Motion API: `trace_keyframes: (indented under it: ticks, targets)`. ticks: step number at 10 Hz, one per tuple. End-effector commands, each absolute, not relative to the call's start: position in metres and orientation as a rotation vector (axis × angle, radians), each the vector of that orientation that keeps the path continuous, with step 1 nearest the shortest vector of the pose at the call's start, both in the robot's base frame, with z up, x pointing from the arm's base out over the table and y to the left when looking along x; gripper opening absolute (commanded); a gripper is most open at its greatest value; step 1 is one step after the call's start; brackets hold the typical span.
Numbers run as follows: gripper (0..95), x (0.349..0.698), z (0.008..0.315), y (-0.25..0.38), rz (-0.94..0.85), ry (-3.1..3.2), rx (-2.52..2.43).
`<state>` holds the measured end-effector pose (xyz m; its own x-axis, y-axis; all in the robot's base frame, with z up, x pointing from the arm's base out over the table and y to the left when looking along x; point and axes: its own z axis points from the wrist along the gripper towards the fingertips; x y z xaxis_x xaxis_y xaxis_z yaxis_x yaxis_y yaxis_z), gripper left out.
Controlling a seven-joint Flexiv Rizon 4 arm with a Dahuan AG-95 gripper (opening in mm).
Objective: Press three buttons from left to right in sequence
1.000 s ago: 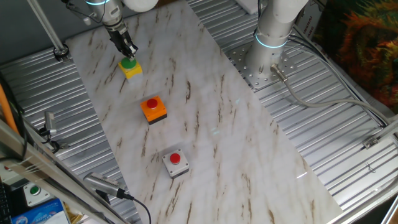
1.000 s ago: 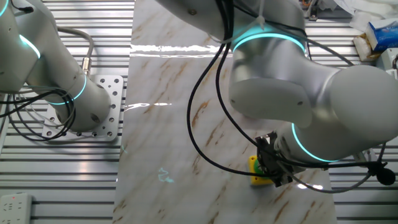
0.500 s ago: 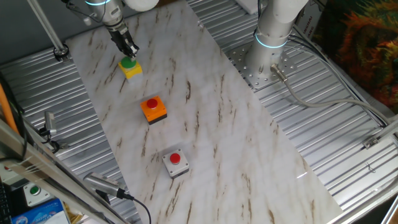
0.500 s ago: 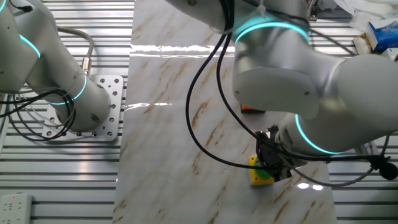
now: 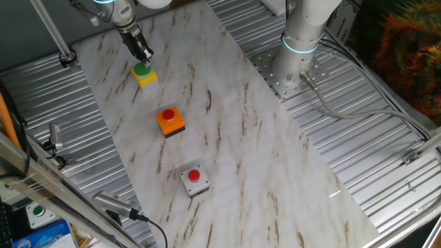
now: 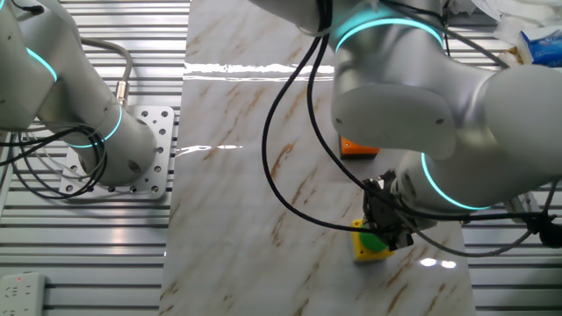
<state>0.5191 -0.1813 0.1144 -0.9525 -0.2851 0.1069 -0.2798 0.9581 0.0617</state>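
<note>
On the marble-patterned table (image 5: 227, 131) we see the three button boxes set in a slanted row, and we place everything else against the yellow box (image 5: 146, 76). Its round green button (image 5: 141, 69) sits on top, and the pincer (image 5: 145, 56) hangs right above that button's far edge, its dark fingertips (image 5: 146, 55) so near the green cap that we cannot tell whether they touch it. From the other fixed view the pincer (image 6: 392, 239) overlaps the top of the yellow box (image 6: 364, 248), with only a patch of the green button (image 6: 374, 243) showing beside it.

Nearer the camera than the yellow box, and well apart from it, stands the orange box (image 5: 170, 122) with a red button (image 5: 169, 114); in the other fixed view only a sliver of the orange box (image 6: 358, 147) peeks out behind the arm. Farther still down the same line is the light-grey box (image 5: 194, 180) with its own red button (image 5: 193, 175).

All three boxes are small, blocky cubes with a smooth plastic look, each topped by a round domed cap. The table has a glossy white surface with brown veins, and ribbed metal panels (image 5: 386, 158) flank it.

The pincer is slim, dark and angled down toward the yellow box. It is closed, and we see nothing held in it.
</note>
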Motion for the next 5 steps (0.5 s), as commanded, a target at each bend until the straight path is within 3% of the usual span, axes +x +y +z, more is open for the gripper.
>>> trace_keyframes:
  ticks: [1, 5]
  targets:
    - [0.0, 0.5233, 0.1158, -0.171, -0.064, -2.999, 0.379]
    - [0.0, 0.5248, 0.115, -0.1655, -0.068, -3.003, 0.349]
